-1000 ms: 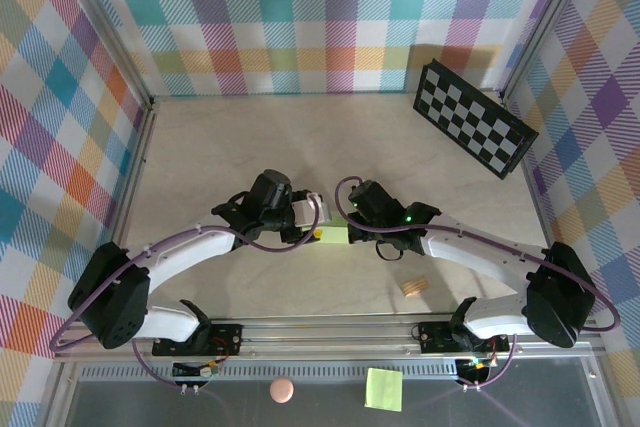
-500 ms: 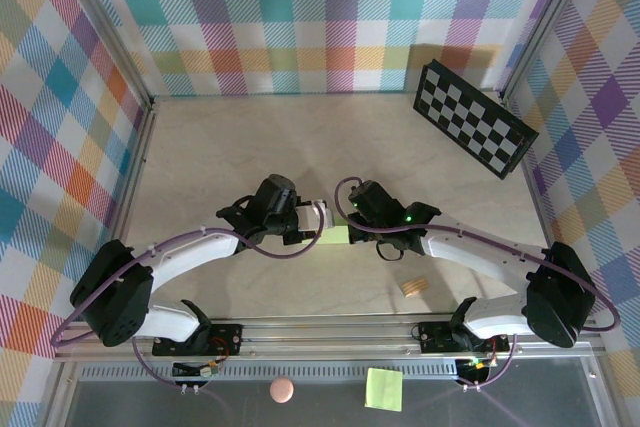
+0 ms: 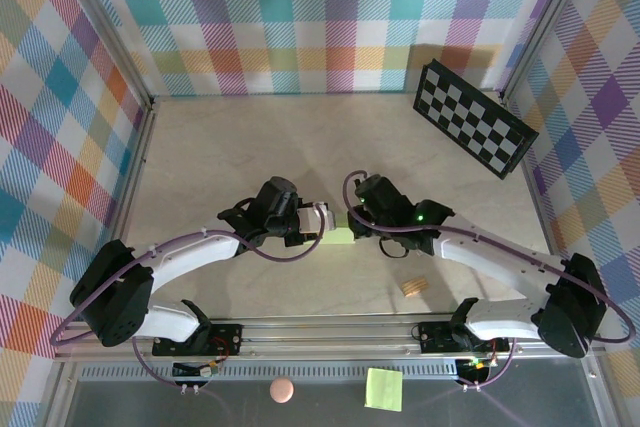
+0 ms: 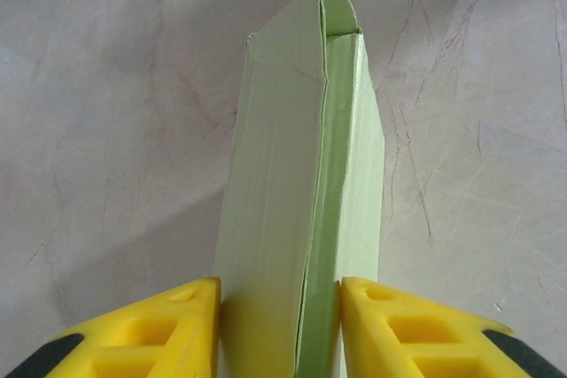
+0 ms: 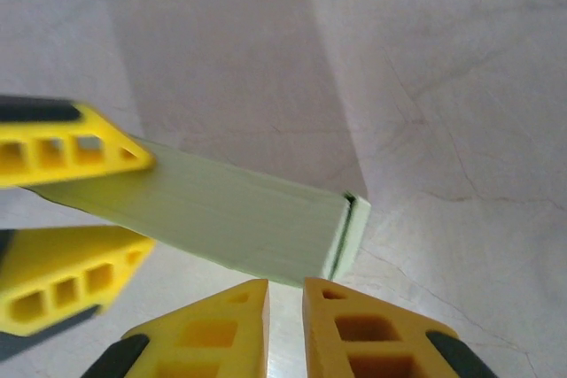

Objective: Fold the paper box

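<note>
Paper box (image 4: 292,174), a narrow flat strip of pale green card, sits between the two arms over the near middle of the counter (image 3: 250,147); whether it touches the surface I cannot tell. The left wrist view shows its layered long edge and open far end running away from the left gripper (image 4: 279,294), which clamps the strip's near end from both faces. The right wrist view shows that far end from the other side, just beyond the right gripper (image 5: 282,294), whose jaws stand barely parted with nothing between them.
</note>
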Tool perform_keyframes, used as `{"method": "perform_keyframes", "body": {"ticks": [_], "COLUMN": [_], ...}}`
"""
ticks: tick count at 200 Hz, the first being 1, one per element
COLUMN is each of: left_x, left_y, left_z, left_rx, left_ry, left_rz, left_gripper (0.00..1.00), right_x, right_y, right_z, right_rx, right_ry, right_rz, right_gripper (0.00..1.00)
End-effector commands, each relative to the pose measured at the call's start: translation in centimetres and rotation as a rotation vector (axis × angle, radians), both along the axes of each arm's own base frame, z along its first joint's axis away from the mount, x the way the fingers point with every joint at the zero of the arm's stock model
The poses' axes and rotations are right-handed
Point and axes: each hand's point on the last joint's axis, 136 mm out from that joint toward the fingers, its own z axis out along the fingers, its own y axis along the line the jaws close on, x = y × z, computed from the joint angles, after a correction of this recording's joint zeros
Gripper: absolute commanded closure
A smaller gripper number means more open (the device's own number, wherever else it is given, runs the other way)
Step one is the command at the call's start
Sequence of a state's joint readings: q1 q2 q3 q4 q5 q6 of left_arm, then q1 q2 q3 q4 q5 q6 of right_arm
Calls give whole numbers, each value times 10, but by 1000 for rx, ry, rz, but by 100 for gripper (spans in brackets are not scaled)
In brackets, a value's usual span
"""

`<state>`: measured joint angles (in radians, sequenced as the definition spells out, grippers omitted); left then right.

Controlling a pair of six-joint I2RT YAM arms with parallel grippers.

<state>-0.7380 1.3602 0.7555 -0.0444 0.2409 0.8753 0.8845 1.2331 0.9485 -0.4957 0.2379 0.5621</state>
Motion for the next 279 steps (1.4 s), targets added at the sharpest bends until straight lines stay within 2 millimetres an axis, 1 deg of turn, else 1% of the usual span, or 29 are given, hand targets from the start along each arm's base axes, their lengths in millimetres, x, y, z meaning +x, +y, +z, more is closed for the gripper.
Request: {"method": "perform_keyframes", "body": {"ticks": [1,15,41,57,71,98,115,124,136,176,190,200,213,223,256,270,279], "left_x": [-20,-21,-21,-22,-22,-22,-22,-22,-22,-22,-23,-23,-23,-22,-22,-23,-22], "left_y": [8,8,8,8,8,8,8,7,7,8,9,9,9,9,9,9,10], "left_z": [-27,-28,-28,-28,-27,-26,-26,-26,-25,-26,-27,-27,-27,-26,-23,-18,-12], "left_rx": [62,66,69,69,69,70,70,69,70,75,76,78,78,77,83,80,65], "left_ry": [88,92,92,90,89,88,89,89,90,90,89,89,89,88,90,89,86], "left_rz": [-10,-12,-12,-12,-12,-12,-13,-15,-16,-14,-14,-12,-13,-12,-9,-5,9], "left_gripper": [62,62,62,62,62,61,61,61,61,61,61,61,62,61,61,60,59], "right_x": [4,6,10,10,8,0,-6,-7,-7,6,8,7,5,3,-10,-14,-15], "right_y": [2,6,13,14,13,3,-3,-3,-1,6,6,6,3,0,-12,-14,-13], "right_z": [21,21,12,0,-16,-49,-64,-67,-63,-28,-22,-21,-27,-36,-78,-89,-91], "right_rx": [14,11,-6,-18,-33,-88,-108,-108,-99,-69,-68,-69,-80,-93,-161,-171,-168], "right_ry": [-43,-35,10,51,92,161,200,210,208,124,108,107,115,131,228,259,266], "right_rz": [9,20,35,38,36,11,-3,-3,1,13,16,19,16,12,-12,-15,-14], "right_gripper": [82,83,86,87,89,89,90,90,90,90,90,90,90,90,91,92,92]}}
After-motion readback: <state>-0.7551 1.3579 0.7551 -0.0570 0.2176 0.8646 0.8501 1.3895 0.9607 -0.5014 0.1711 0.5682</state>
